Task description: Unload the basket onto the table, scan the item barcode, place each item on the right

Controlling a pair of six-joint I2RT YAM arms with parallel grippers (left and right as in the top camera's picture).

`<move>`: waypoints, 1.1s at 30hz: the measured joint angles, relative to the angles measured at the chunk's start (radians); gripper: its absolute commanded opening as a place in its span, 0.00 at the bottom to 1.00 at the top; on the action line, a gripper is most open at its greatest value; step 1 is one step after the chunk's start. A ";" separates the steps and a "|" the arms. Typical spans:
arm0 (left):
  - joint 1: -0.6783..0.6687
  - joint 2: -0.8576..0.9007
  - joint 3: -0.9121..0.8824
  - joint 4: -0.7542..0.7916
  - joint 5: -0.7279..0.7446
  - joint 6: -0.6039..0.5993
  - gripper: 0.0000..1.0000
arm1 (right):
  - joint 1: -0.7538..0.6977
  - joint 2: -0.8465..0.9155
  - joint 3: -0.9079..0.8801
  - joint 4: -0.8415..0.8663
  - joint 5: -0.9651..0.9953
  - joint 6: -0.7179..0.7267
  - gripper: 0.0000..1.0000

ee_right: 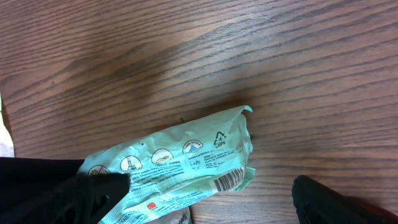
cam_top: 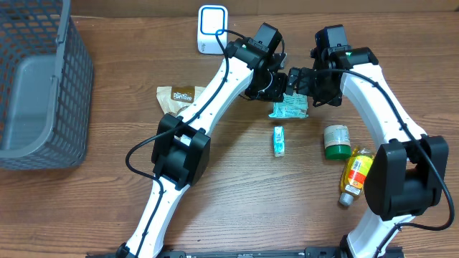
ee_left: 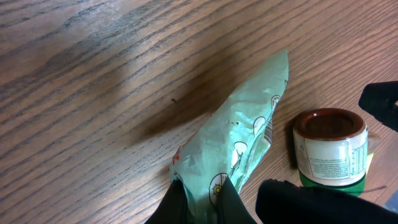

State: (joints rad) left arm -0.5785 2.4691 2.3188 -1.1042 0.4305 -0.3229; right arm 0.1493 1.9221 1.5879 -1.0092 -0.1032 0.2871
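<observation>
Big stuff first: wooden table (cam_top: 237, 215), with a grey mesh basket (cam_top: 72, 93) at the far left edge and my two arms arching in from the near side so the wrists nearly meet at the back middle. The white scanner (cam_top: 212, 29) with the blue square stands at the back edge, just left of my left wrist. There's a brown snack bag (cam_top: 177, 97) lying flat left of my left arm and a yellow bottle (cam_top: 356, 172) on its side by my right arm. The one that matters is the mint-green packet (ee_left: 249, 137): my left pincer (ee_left: 202, 196) is squeezed tight on one end of it, fingers together with the foil pinched between them, and the rest of the packet sticks out away from me, throwing a shadow on the wood. My right pincer (cam_top: 297, 80) is spread as wide as it goes, right up against the packet's other end; can't tell if either finger actually touches it. The right wrist view shows the barcode (ee_right: 227, 180) near the packet's long edge. Smaller bits: a green-lidded jar (ee_left: 329, 149) near the packet, and a little green tube (cam_top: 279, 140) lying in the middle.
</observation>
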 measured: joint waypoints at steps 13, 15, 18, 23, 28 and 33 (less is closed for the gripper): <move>-0.011 0.002 0.000 0.023 -0.037 0.008 0.07 | -0.006 0.000 0.000 0.000 0.018 0.000 1.00; -0.011 0.002 0.000 0.027 -0.041 0.008 0.08 | -0.006 0.000 0.000 -0.001 0.018 0.000 1.00; -0.011 0.002 0.000 0.026 -0.042 0.008 0.08 | -0.006 0.000 0.000 -0.001 0.018 0.000 1.00; -0.011 0.002 0.000 0.018 -0.042 0.008 0.07 | -0.006 0.000 0.000 -0.001 0.017 0.000 1.00; -0.011 0.002 0.000 0.007 -0.042 0.008 0.07 | -0.006 0.000 0.000 0.002 0.016 0.000 1.00; -0.009 0.002 0.000 0.004 -0.053 0.008 0.07 | -0.009 0.000 0.000 0.079 0.014 -0.003 1.00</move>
State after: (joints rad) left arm -0.5873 2.4706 2.3184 -1.1004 0.3779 -0.3149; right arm 0.1406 1.9221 1.5879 -0.9302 -0.0891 0.2836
